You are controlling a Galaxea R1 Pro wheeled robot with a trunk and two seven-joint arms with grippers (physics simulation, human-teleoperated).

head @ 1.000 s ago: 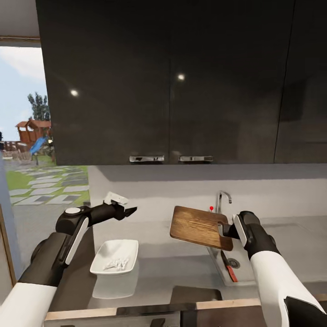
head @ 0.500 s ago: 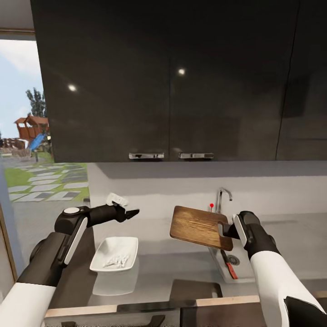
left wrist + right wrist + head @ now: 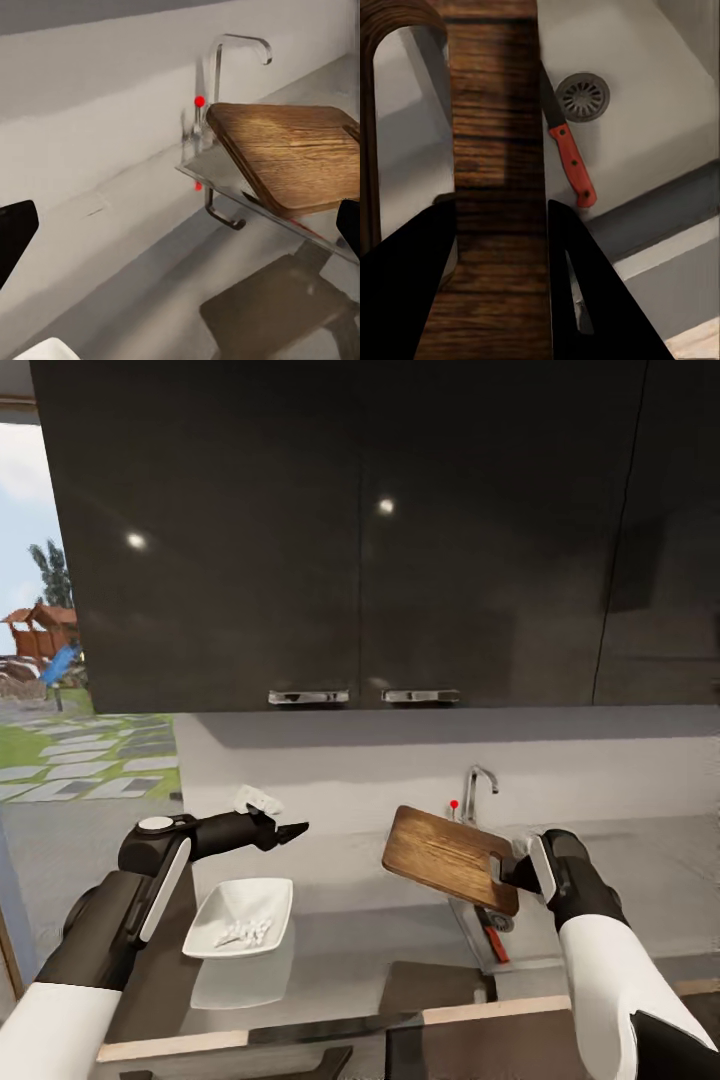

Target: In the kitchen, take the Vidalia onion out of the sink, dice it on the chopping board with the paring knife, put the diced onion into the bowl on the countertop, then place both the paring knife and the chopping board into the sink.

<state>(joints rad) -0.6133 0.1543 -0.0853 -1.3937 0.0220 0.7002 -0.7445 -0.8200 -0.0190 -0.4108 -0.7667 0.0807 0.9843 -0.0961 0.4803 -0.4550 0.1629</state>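
the bowl (image 3: pixel 240 918) sits on the table (image 3: pixel 360 940) at left, the sink (image 3: pixel 478 950) lies at right with the paring knife (image 3: pixel 492 941) in it near the drain, and the chopping board (image 3: pixel 450 857) hangs above the sink.

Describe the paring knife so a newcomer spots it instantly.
Find the steel sink under the curved faucet, right of the white bowl. The paring knife lies flat on the basin floor beside the round drain. Its red handle stands out against the grey steel.

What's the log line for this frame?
right tool: holds board over sink | knife: in sink | left tool: open, idle | bowl: diced onion
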